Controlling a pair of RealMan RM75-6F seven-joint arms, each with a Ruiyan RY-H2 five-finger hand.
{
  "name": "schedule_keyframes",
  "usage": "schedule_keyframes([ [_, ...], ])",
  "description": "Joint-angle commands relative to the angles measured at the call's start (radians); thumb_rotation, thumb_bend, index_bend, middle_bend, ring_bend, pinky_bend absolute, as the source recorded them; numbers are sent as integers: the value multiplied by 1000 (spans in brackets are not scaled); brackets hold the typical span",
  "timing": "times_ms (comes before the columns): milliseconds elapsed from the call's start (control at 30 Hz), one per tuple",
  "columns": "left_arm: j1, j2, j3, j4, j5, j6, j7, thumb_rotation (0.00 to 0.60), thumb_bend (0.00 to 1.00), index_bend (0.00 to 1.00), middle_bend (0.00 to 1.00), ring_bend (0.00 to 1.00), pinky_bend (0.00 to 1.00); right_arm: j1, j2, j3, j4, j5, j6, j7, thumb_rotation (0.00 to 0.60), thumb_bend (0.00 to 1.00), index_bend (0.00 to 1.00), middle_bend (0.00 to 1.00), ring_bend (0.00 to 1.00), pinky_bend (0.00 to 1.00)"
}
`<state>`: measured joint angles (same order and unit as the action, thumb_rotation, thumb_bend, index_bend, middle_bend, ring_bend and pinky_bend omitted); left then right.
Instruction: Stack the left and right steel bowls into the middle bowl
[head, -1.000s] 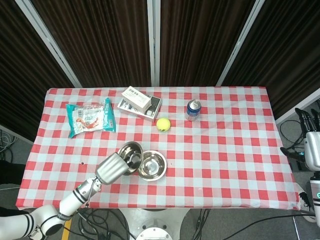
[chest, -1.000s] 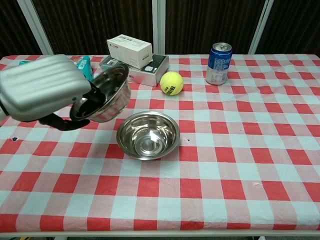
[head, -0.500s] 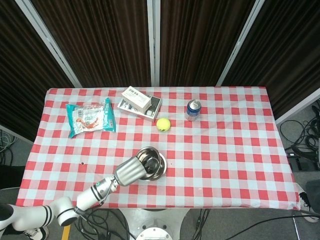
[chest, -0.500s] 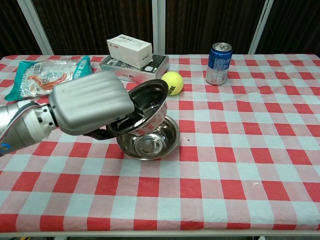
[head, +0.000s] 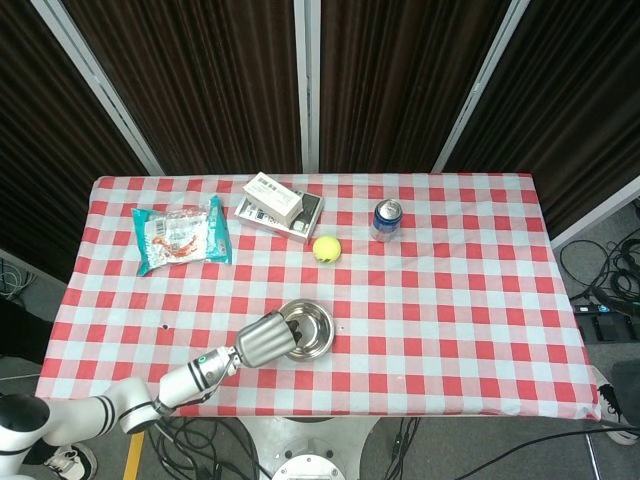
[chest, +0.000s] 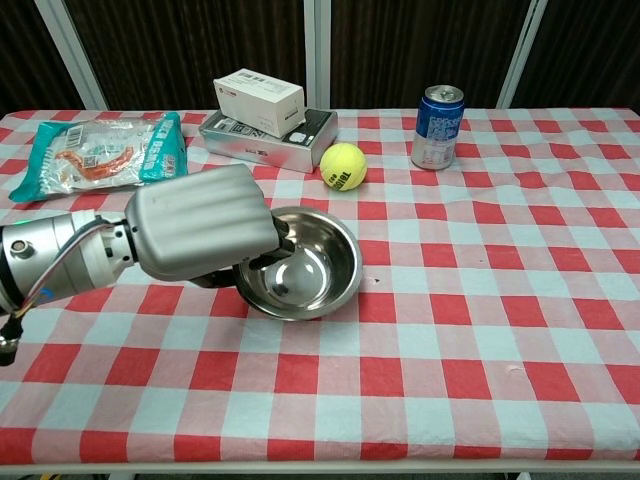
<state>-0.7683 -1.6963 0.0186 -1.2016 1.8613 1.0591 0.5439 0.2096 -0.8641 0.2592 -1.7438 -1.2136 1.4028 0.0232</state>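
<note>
Taking the tennis ball (chest: 343, 165) as the landmark, the left hand (chest: 200, 232) lies in front of it and to its left, low over the worktop (chest: 480, 330). Its broad back covers the near-left rim of the steel bowl (chest: 305, 268), and its dark fingers reach over that rim into the hollow. Whether they pinch the rim or merely rest on it is hidden by the hand's back, so I cannot tell its grip.

The bowl sits upright almost straight in front of the ball, well apart from it. It may be two bowls nested, but the rims do not separate clearly in either view. It lies immediately right of the hand, touching it, so any release means drawing the hand back leftward.

Right of the ball stands the blue can (chest: 437, 126). No right bowl shows anywhere, and the right hand appears in neither view.
</note>
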Motion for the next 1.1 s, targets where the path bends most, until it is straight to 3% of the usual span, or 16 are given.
schedule_keyframes([
  [33, -7, 15, 8, -7, 5, -2, -6, 600, 234, 550, 572, 931, 956, 0, -1, -1, -1, -2, -2, -2, 600, 14, 0, 127, 0, 0],
  [167, -12, 56, -10, -40, -5, 9, 19, 600, 210, 439, 516, 908, 942, -2, 2, 1, -4, -5, 2, 3, 600, 14, 0, 127, 0, 0],
  [400, 37, 247, -74, -225, -131, -6, 196, 600, 207, 438, 515, 901, 936, -5, 12, 4, -18, -14, 8, 6, 600, 14, 0, 128, 0, 0],
  [533, 111, 330, -101, -259, -218, 67, 217, 600, 196, 449, 510, 862, 900, -8, 8, -6, -21, -35, 10, 6, 600, 14, 0, 130, 0, 0],
  [633, 189, 351, -117, -246, -304, 148, 147, 600, 181, 448, 478, 755, 818, -9, -6, -17, -13, -67, 15, 18, 600, 14, 0, 135, 0, 0],
  [733, 284, 350, -116, -256, -400, 222, 42, 600, 162, 402, 417, 576, 712, -4, -13, -42, 3, -102, -12, 24, 600, 12, 0, 143, 0, 0],
  [900, 400, 348, -93, -269, -478, 296, -131, 600, 78, 215, 178, 196, 384, 9, -43, -86, 36, -114, -73, -35, 600, 0, 0, 94, 0, 0],
  [1000, 451, 335, -88, -229, -481, 354, -218, 600, 51, 190, 143, 139, 297, 2, -112, -102, 100, -143, -35, -75, 600, 0, 0, 65, 0, 0],
  [1100, 487, 343, -80, -204, -489, 380, -250, 600, 49, 189, 143, 132, 270, -10, -175, -122, 167, -172, -3, -94, 600, 0, 0, 47, 0, 0],
])
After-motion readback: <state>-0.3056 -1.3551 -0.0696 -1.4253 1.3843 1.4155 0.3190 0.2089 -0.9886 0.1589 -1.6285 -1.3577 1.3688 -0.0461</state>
